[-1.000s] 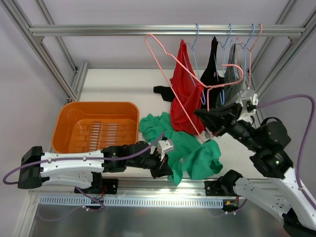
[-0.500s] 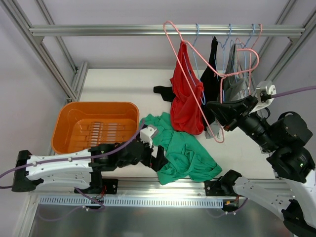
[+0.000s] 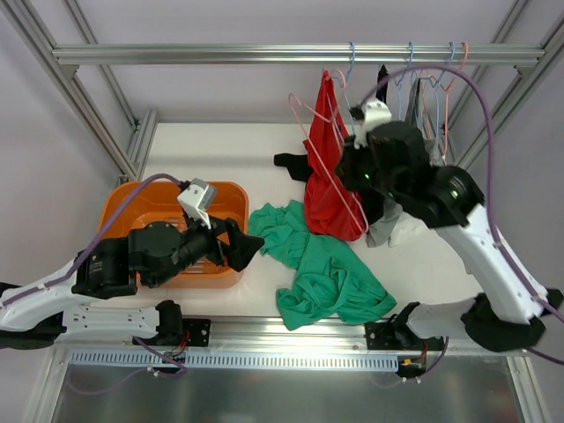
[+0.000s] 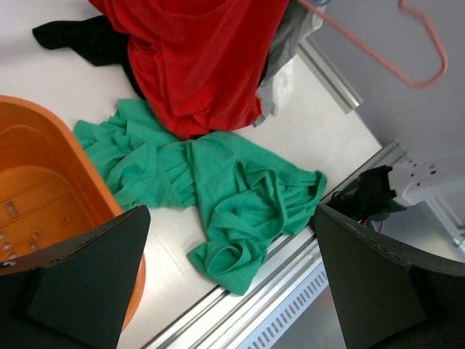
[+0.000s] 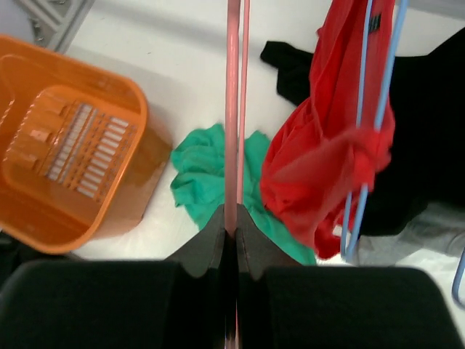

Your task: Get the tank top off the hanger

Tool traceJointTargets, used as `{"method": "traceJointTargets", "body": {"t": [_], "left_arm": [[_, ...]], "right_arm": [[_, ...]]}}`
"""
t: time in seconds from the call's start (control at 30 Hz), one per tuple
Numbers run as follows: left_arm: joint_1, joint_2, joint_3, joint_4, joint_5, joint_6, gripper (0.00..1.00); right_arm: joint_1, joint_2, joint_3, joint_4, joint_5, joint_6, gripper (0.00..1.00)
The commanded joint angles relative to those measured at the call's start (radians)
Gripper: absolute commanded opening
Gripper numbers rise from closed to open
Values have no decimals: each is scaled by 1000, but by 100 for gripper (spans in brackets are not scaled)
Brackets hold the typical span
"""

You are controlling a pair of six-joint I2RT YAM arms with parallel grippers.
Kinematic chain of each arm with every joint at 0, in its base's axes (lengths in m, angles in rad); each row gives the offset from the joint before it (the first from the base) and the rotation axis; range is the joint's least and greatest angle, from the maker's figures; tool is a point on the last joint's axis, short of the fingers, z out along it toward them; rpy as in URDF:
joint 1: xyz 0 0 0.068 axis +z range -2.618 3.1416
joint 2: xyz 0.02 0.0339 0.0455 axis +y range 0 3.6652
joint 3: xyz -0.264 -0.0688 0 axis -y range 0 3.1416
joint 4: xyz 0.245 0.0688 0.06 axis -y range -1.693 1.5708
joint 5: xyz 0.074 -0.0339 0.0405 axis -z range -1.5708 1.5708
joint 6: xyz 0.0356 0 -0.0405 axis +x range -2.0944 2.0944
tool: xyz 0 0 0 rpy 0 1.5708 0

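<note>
Surface: white table (image 3: 194, 150) inside an aluminium frame, with a cross rail (image 3: 220, 55) along the top of the overhead frame; pale walls left and right

Orange basket (image 3: 123, 190) at centre left. Several hangers carry garments off the rail at upper right

Task item: green tank top (image 3: 330, 273) lies crumpled flat on the table, lower centre, off any hanger, just right of the basket. Its upper edge runs under the hem of the hanging red garment (image 3: 330, 167)

Left gripper (image 3: 245, 247): jaws spread wide, nothing between them, raised over the basket's right rim

Right gripper (image 5: 234, 222): clenched on the wire of the pink hanger (image 5: 232, 109), which is bare

View differences:
- Overhead hides the right fingertips behind the wrist; only the right wrist view shows the pink wire pinched between them
- Right wrist view also shows the basket's slotted floor and the red garment on a blue hanger (image 5: 381, 94)
- Left wrist view shows the whole green top down to the table's near edge, and grey cloth (image 4: 287, 51) beside the red
- Black cloth (image 3: 291, 161) on the table, left of the red garment
</note>
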Motion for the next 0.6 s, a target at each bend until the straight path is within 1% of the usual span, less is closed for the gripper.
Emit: {"method": "traceJointTargets", "body": {"t": [0.0,0.03,0.07,0.1,0.13,0.17,0.2,0.23,0.33,0.57], "left_arm": [[0,8,-13,-74,-27,34,99],[0,2,-21,-74,-14,31,99],[0,0,-36,-74,-8,27,99],[0,-3,-44,-73,-2,22,99],[0,-9,-61,-76,9,14,99],[0,-10,-66,-74,16,11,99],[0,-13,-72,-74,22,10,99],[0,-21,-85,-74,32,4,99],[0,-32,-104,-76,49,-4,99],[0,-37,-147,-73,85,-24,99]], "right_arm": [[5,143,241,1,129,-60,0],[5,230,295,-6,152,-67,0],[1,273,397,-11,169,-83,0],[-2,313,440,-16,186,-89,0],[-14,385,477,-16,177,-91,0],[-34,420,544,-16,166,-95,0],[-40,454,576,-14,152,-98,0],[-48,509,596,-7,145,-103,0],[-97,566,608,39,82,-86,0],[-129,616,597,56,31,-60,0]]}}
